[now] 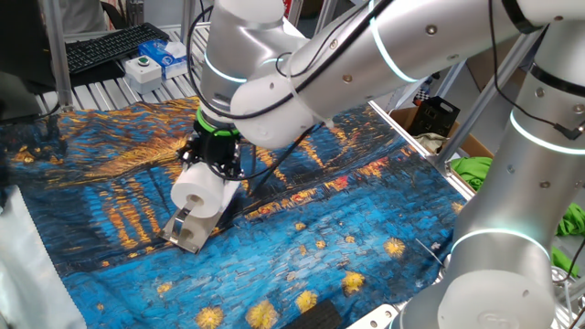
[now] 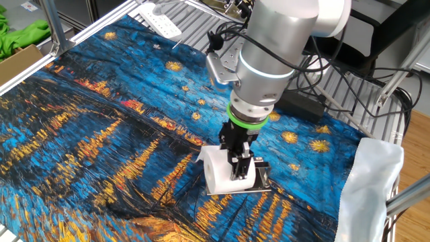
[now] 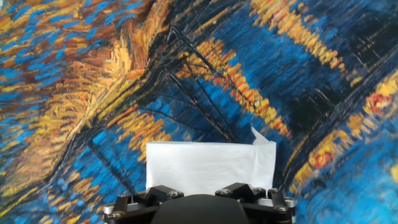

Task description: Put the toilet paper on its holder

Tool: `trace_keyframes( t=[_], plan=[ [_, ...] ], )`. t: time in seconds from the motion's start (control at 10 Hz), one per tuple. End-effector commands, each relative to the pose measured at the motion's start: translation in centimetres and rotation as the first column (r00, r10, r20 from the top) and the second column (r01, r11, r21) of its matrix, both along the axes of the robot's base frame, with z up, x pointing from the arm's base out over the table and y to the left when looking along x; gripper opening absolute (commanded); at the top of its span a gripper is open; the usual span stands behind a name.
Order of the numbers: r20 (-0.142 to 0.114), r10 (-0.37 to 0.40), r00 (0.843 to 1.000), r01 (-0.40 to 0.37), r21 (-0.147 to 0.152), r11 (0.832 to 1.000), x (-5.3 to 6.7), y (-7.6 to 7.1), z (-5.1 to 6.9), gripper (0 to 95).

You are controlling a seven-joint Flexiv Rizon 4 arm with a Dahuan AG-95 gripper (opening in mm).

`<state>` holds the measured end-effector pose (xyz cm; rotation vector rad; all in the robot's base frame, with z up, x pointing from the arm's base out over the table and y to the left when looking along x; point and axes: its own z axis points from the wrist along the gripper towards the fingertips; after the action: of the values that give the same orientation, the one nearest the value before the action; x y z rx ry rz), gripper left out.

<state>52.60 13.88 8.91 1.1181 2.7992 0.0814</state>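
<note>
The white toilet paper roll [image 1: 196,194] lies on its side at the near-left part of the painted cloth, directly over the shiny metal holder [image 1: 187,234]. My gripper [image 1: 210,183] comes down on the roll from above, and its jaws look shut on the roll. In the other fixed view one dark finger [image 2: 240,165] crosses the roll [image 2: 218,171], and the holder [image 2: 261,177] sticks out beside and under it. In the hand view the roll [image 3: 199,165] fills the space just past the gripper body. The fingertips are hidden there.
A keyboard [image 1: 114,46] and a white-and-blue box [image 1: 157,58] sit beyond the cloth's far edge. A white power strip [image 2: 161,19] lies on the metal slats. Green cloth [image 2: 20,33] lies in a box to the side. White fabric [image 2: 369,188] hangs at the table corner.
</note>
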Motion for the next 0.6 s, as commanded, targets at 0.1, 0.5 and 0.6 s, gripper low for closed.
trace_keyframes(
  t=[0.1, 0.5, 0.6],
  plan=[
    [0.004, -0.005, 1.0, 0.005, 0.002, 1.0, -0.4, 0.3, -0.1, 0.0],
    [0.001, -0.013, 1.0, 0.013, 0.006, 1.0, -1.4, 1.3, -0.1, 0.0],
    [-0.001, -0.01, 1.0, 0.01, 0.006, 1.0, -1.7, 1.4, 0.0, 0.0]
  ],
)
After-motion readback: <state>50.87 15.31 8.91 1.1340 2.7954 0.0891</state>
